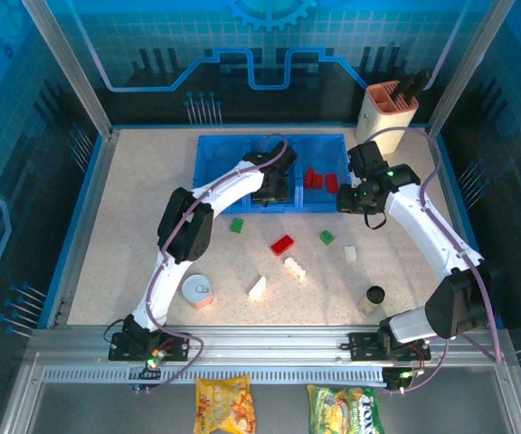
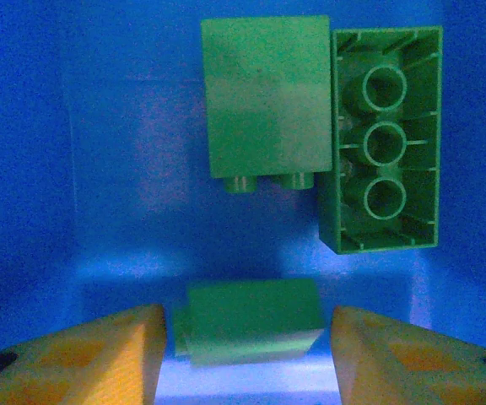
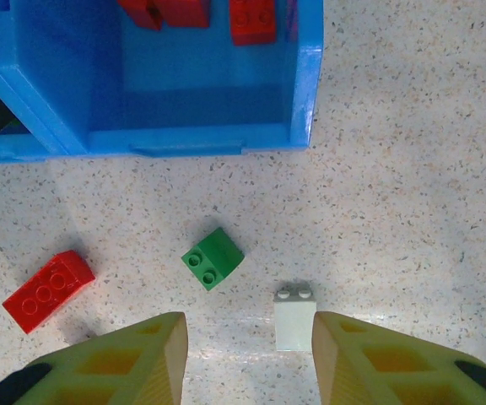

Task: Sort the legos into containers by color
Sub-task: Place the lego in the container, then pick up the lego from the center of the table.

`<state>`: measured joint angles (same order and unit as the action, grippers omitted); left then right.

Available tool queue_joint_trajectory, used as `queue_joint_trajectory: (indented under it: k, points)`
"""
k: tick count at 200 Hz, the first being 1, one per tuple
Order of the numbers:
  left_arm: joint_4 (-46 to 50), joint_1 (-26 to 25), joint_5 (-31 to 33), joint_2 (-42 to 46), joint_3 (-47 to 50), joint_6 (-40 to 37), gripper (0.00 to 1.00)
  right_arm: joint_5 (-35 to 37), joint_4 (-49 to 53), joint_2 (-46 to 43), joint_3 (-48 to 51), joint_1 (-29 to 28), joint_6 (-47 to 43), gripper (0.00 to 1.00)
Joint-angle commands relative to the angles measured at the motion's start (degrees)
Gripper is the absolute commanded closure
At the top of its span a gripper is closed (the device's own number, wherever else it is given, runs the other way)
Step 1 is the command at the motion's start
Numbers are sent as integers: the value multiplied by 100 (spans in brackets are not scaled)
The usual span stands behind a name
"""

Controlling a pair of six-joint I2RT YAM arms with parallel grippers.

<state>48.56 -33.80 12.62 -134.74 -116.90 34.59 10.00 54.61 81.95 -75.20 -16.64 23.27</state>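
Note:
My left gripper [image 1: 269, 190] reaches into the middle compartment of the blue tray [image 1: 211, 154]. In the left wrist view its fingers [image 2: 247, 354] stand open around a small green lego [image 2: 247, 321], with a gap on each side. Two more green legos [image 2: 267, 97] [image 2: 385, 139] lie on the compartment floor beyond. Red legos [image 1: 313, 178] sit in the right compartment. My right gripper [image 1: 349, 201] hovers open above the table, holding nothing. Below it lie a green lego [image 3: 213, 257], a white lego [image 3: 295, 316] near the right finger, and a red lego [image 3: 49, 289].
Loose on the table are a green lego [image 1: 237, 225] and white legos [image 1: 294, 268] [image 1: 258, 287]. A tin can [image 1: 197, 291] stands front left, a black-capped bottle [image 1: 374, 296] front right, and a beige knife block [image 1: 387, 110] at the back right.

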Motion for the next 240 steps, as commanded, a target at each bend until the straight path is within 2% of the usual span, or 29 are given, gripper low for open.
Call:
queue_joint_trajectory:
  k: [1, 89, 180, 209, 240]
  points:
    - [6, 24, -114, 404, 27, 22, 45, -73, 59, -135, 84, 65, -42, 56]
    - [-107, 25, -338, 1166, 436, -184, 45, -294, -138, 52, 316, 28, 77, 55]
    - [-512, 95, -498, 2489, 1917, -390, 45, -404, -516, 537, 683, -402, 467, 54]
    - [-685, 142, -518, 2880, 2470, -371, 45, -357, -740, 672, 945, -571, 1244, 52]
    - [-844, 236, -550, 3199, 2930, -356, 44, -88, -902, 757, 1147, -721, 2719, 49]
